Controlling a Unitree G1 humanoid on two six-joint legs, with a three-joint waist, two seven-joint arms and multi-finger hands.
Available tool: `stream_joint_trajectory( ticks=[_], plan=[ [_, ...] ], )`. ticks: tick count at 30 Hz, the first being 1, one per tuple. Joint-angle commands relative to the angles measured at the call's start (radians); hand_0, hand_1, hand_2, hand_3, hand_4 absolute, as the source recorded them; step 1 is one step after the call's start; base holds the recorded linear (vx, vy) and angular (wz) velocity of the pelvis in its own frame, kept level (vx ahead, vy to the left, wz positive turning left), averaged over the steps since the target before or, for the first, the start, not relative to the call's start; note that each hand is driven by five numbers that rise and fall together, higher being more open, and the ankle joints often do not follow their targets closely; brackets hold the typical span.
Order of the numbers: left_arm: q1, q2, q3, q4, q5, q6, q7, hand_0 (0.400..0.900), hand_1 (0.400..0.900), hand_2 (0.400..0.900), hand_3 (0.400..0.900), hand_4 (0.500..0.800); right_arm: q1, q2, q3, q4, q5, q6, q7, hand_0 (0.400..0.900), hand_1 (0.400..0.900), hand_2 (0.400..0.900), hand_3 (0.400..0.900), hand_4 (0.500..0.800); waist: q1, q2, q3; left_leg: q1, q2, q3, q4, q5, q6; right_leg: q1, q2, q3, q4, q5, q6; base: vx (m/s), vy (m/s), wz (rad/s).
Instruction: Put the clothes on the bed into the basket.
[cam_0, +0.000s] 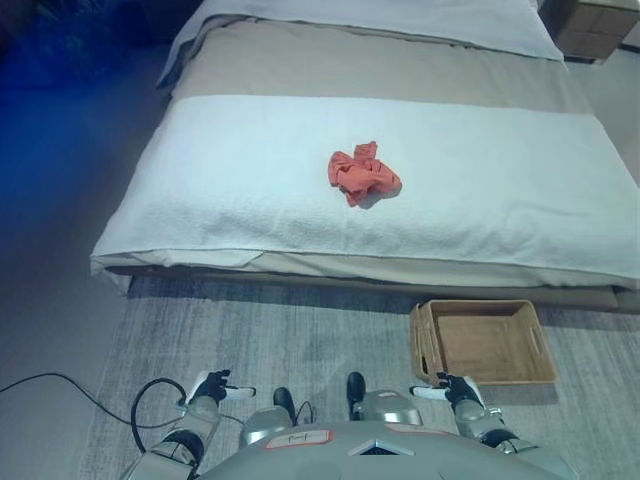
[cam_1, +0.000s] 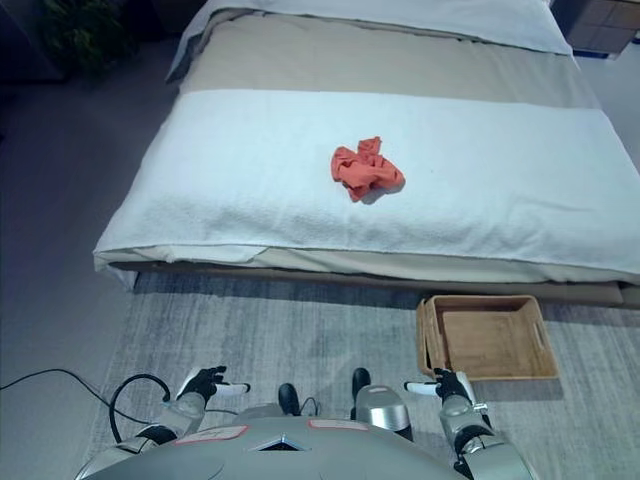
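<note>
A crumpled orange-red cloth garment lies alone near the middle of the wide white quilted bedspread on the low bed, well ahead of the robot's fingers and slightly left of the line from the right hand. Nothing of the task appears done: the shallow square woven basket of light brown fibre, with cut-out handles in its walls, stands empty on the grey striped rug at the foot of the bed, its bare bottom showing.

The robot's left hand hangs low over the rug, well short of the bed, its dark fingers relaxed and loosely spread, a white-tipped one pointing inward, holding nothing. The right hand hangs likewise, fingers relaxed and apart, empty, with the basket just ahead of it and close to touching its near rim in the view, though actual contact cannot be told.

Judged from this, the whole job remains: the garment is far beyond both sets of fingers, so the robot would have to close on the bed, take hold of the cloth, and carry it back and to the right to drop it into the basket. No other clothing shows on the bed; a beige sheet and a pale folded cover lie farther off.
</note>
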Motion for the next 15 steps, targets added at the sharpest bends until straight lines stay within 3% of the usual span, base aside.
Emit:
stream_joint_trajectory(
  ticks=[1, 3, 5, 7, 9, 11, 13, 15],
  plan=[
    [-0.102, 0.051, 0.012, 0.025, 0.019, -0.016, 0.062, 0.900, 0.900, 0.900, 0.900, 0.800, -0.104, -0.043, -0.015, 0.032, -0.028, -0.004, -0.030, 0.900, 0.900, 0.900, 0.900, 0.800, 0.011, 0.023, 0.060, 0.029, -0.075, -0.024, 0.074, -0.149, 0.088, -0.118, -0.043, 0.068, 0.345, -0.100, 0.082, 0.07, 0.236, 0.04],
    [-0.105, 0.059, 0.011, 0.015, 0.014, -0.013, 0.062, 0.900, 0.900, 0.900, 0.900, 0.800, -0.096, -0.050, -0.028, 0.030, -0.018, -0.006, -0.035, 0.900, 0.900, 0.900, 0.900, 0.800, -0.012, 0.030, 0.089, 0.040, -0.089, -0.041, 0.078, -0.151, 0.112, -0.220, -0.052, 0.094, 0.564, -0.038, 0.077, 0.09, 0.257, 0.22],
    [-0.106, 0.064, 0.009, 0.028, 0.025, -0.009, 0.056, 0.900, 0.900, 0.900, 0.900, 0.800, -0.089, -0.053, -0.039, 0.038, -0.006, -0.004, -0.035, 0.900, 0.900, 0.900, 0.900, 0.800, -0.032, 0.041, 0.105, 0.074, -0.091, -0.050, 0.046, -0.153, 0.111, -0.294, -0.037, 0.106, 0.639, -0.049, 0.067, 0.16, 0.167, 0.18],
    [-0.109, 0.065, 0.008, 0.042, 0.042, -0.010, 0.055, 0.900, 0.900, 0.900, 0.900, 0.800, -0.089, -0.059, -0.046, 0.047, -0.005, -0.002, -0.037, 0.900, 0.900, 0.900, 0.900, 0.800, -0.049, 0.054, 0.107, 0.126, -0.090, -0.054, 0.022, -0.163, 0.098, -0.338, -0.017, 0.085, 0.508, -0.065, 0.066, 0.28, 0.045, 0.09],
    [-0.129, 0.060, 0.005, 0.033, 0.039, -0.018, 0.056, 0.900, 0.900, 0.900, 0.900, 0.800, -0.092, -0.070, -0.052, 0.046, 0.000, -0.003, -0.041, 0.900, 0.900, 0.900, 0.900, 0.800, -0.072, 0.053, 0.106, 0.183, -0.098, -0.071, 0.017, -0.193, 0.083, -0.337, 0.005, 0.077, 0.228, 0.002, 0.094, 0.45, -0.025, 0.19],
    [-0.144, 0.057, 0.002, 0.021, 0.044, -0.020, 0.053, 0.900, 0.900, 0.900, 0.900, 0.800, -0.091, -0.072, -0.054, 0.044, -0.002, -0.001, -0.042, 0.900, 0.900, 0.900, 0.900, 0.800, -0.085, 0.045, 0.103, 0.233, -0.102, -0.089, 0.018, -0.222, 0.070, -0.344, 0.033, 0.097, 0.059, 0.055, 0.116, 0.50, -0.068, 0.28],
    [-0.148, 0.057, -0.011, -0.005, 0.053, -0.024, 0.046, 0.900, 0.900, 0.900, 0.900, 0.800, -0.082, -0.077, -0.055, 0.041, 0.000, -0.003, -0.040, 0.900, 0.900, 0.900, 0.900, 0.800, -0.097, 0.046, 0.093, 0.280, -0.096, -0.115, 0.023, -0.238, 0.055, -0.345, 0.057, 0.112, 0.034, 0.068, 0.116, 0.51, -0.123, 0.54],
    [-0.141, 0.058, -0.014, -0.022, 0.050, -0.024, 0.049, 0.900, 0.900, 0.900, 0.900, 0.800, -0.068, -0.081, -0.058, 0.039, 0.009, -0.007, -0.040, 0.900, 0.900, 0.900, 0.900, 0.800, -0.108, 0.053, 0.066, 0.282, -0.068, -0.133, 0.088, -0.201, 0.024, -0.315, 0.081, 0.144, 0.078, 0.075, 0.084, 0.51, -0.201, 0.60]
  ],
)
